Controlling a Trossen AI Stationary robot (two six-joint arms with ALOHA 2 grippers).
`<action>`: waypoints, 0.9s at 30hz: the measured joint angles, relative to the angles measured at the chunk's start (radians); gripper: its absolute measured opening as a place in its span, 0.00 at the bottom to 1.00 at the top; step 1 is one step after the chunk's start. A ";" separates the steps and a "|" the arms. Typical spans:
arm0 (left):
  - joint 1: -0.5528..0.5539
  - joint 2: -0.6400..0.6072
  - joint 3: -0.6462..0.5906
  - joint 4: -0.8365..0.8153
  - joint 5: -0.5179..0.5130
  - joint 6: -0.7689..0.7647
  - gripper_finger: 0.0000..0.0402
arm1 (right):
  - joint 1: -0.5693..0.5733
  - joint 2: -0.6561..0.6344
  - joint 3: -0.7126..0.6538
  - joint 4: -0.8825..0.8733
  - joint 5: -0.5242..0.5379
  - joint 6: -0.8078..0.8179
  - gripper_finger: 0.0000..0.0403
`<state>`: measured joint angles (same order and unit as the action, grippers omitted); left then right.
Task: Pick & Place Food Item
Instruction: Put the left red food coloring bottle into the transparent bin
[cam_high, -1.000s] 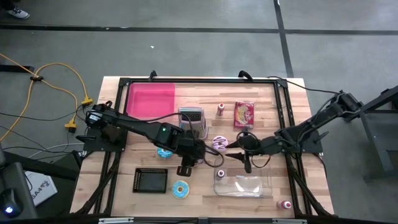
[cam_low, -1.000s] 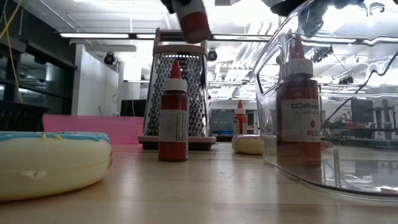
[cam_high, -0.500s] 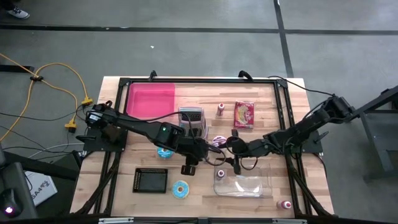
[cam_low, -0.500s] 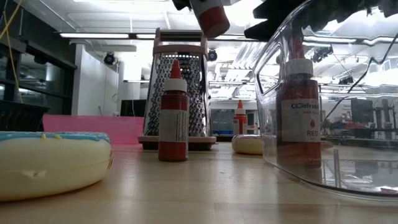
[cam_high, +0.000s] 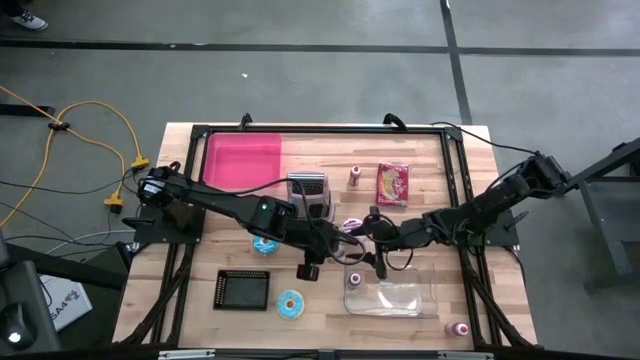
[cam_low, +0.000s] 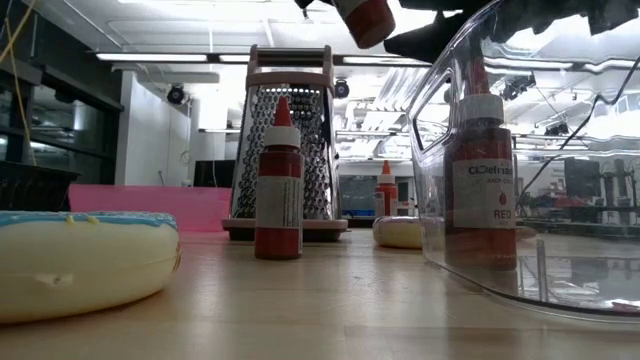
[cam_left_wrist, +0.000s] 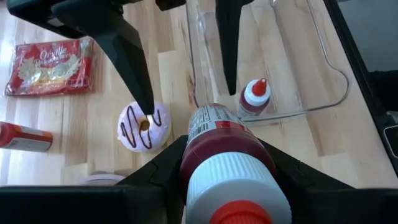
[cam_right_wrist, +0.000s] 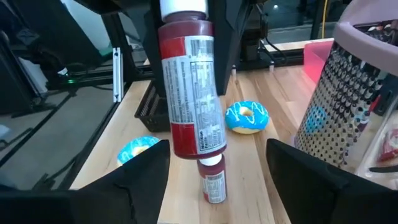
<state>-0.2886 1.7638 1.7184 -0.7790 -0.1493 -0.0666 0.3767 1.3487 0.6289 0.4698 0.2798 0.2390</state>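
A red sauce bottle (cam_right_wrist: 189, 93) with a white cap hangs in the air over the table's middle, with my left gripper (cam_left_wrist: 224, 165) shut on it. My right gripper (cam_right_wrist: 214, 149) is open. It faces the bottle from the table's right side. Its two dark fingers (cam_left_wrist: 127, 56) stand on either side of the bottle's base without touching it. Under the bottle, a pink frosted donut (cam_left_wrist: 143, 127) lies flat on the wood. Beside the donut, a small red bottle (cam_left_wrist: 254, 99) stands upright against a clear container (cam_high: 390, 298). My left gripper pinches the bottle between its two fingers at the shoulder (cam_left_wrist: 214, 146), just below the white cap. The fingers slant down from the table's left and run along the bottle. The bottle is lifted clear, cap end up and base (cam_right_wrist: 199, 146) hanging down toward my right gripper.
A metal grater (cam_high: 310, 190) and a pink tray (cam_high: 243, 160) stand farther back. A red snack packet (cam_high: 393, 183) lies at the back right. Two blue donuts (cam_right_wrist: 247, 117) (cam_right_wrist: 138, 149) and a black tray (cam_high: 243, 290) lie at the near left. Another small bottle (cam_high: 460, 328) stands near right.
My right gripper has gone toward the table's left and a little down, up to the bottle's base. My left gripper has tipped upward, which has swung the bottle's base up and toward my right gripper.
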 joint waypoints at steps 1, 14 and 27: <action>0.000 0.000 0.000 0.003 0.000 0.000 0.36 | 0.000 0.000 0.000 0.004 -0.005 0.000 0.63; 0.008 0.000 0.000 0.051 -0.014 0.023 0.36 | -0.023 0.000 0.000 0.044 -0.026 -0.005 0.64; 0.031 0.000 0.000 0.089 -0.027 0.045 0.36 | -0.053 0.000 0.000 0.083 -0.078 -0.007 0.64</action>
<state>-0.2577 1.7638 1.7180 -0.6900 -0.1761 -0.0219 0.3241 1.3487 0.6292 0.5529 0.2020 0.2317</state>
